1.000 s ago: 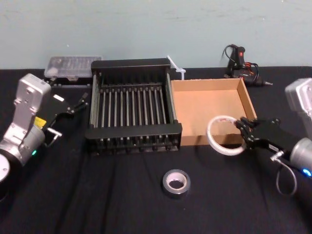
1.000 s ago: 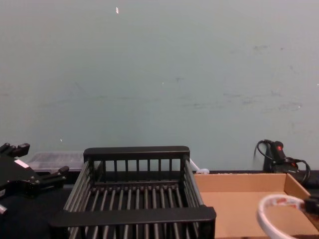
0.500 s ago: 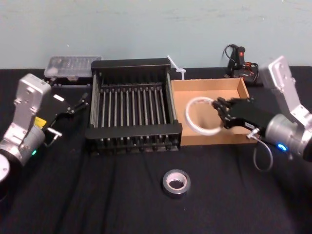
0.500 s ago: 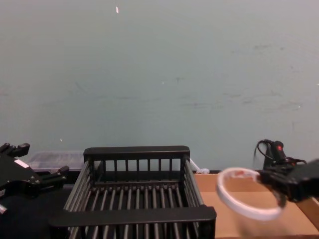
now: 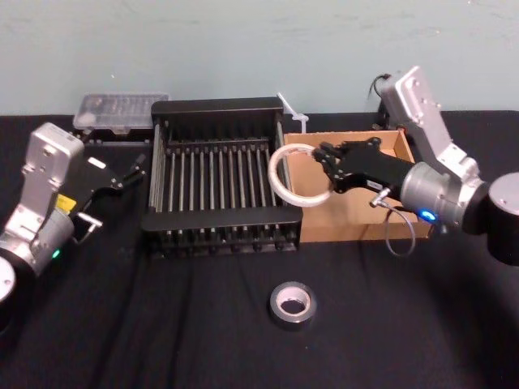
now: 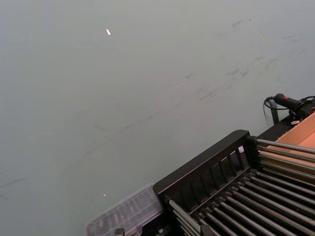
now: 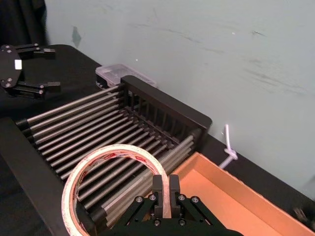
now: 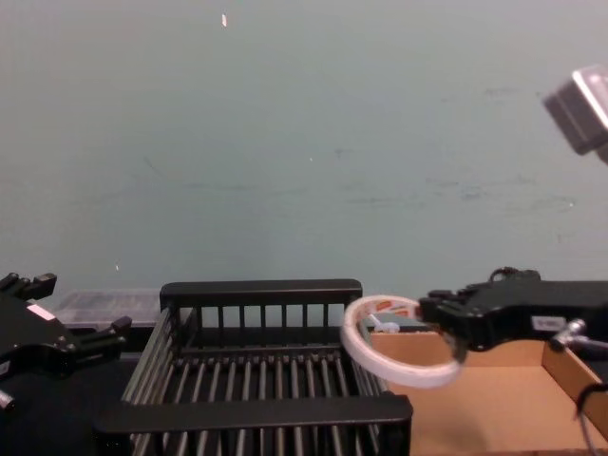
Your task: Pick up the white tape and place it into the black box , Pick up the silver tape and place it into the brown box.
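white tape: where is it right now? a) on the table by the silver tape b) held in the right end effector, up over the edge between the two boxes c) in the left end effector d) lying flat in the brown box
b: the right end effector grips the white tape in the air, over where the black box meets the brown box.

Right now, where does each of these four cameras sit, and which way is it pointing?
Head view: high up, looking down at the table; both arms show, the right gripper holding the white tape.
Chest view: low, looking across the black box at the wall; the left gripper shows at the left.
Left wrist view: on the left arm, facing the wall beyond the black box.
Right wrist view: on the right arm, looking past its gripper's fingers.
All four share the black box.
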`<control>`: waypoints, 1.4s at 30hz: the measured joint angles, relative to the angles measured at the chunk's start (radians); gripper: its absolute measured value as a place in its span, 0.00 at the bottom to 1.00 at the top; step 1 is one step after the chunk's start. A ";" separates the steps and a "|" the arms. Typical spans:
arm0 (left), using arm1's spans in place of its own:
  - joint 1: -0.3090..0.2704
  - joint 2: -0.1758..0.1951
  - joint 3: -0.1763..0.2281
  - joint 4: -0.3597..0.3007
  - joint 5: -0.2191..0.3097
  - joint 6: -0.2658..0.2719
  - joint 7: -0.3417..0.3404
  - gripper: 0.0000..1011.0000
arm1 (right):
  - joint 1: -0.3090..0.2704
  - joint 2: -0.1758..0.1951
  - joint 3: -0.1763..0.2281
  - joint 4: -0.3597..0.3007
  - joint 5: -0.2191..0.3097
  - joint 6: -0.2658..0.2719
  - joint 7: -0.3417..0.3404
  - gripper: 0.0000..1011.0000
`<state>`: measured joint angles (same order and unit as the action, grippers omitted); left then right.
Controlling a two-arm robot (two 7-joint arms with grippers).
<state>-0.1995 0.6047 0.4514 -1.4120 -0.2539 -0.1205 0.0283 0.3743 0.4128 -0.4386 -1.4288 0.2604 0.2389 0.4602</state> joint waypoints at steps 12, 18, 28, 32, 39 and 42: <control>0.000 0.000 0.000 0.000 0.000 0.000 0.000 0.99 | 0.100 -0.055 -0.062 0.102 -0.021 -0.026 0.037 0.08; 0.000 0.000 0.000 0.000 0.000 0.000 0.000 0.99 | 0.144 -0.084 -0.088 0.160 -0.030 -0.042 0.053 0.08; 0.000 0.000 0.000 0.000 0.000 0.000 0.000 0.99 | 0.195 -0.121 -0.115 0.235 -0.036 -0.069 0.077 0.08; 0.000 0.000 0.000 0.000 0.000 0.000 0.000 0.99 | 0.209 -0.131 -0.123 0.257 -0.038 -0.080 0.083 0.08; 0.000 0.000 0.000 0.000 0.000 0.000 0.000 0.99 | 0.213 -0.134 -0.125 0.262 -0.039 -0.086 0.083 0.08; 0.000 0.000 0.000 0.000 0.000 0.000 0.000 0.99 | 0.213 -0.134 -0.124 0.260 -0.039 -0.085 0.083 0.08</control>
<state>-0.1995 0.6047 0.4514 -1.4120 -0.2539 -0.1205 0.0283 0.5868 0.2790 -0.5627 -1.1683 0.2211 0.1536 0.5434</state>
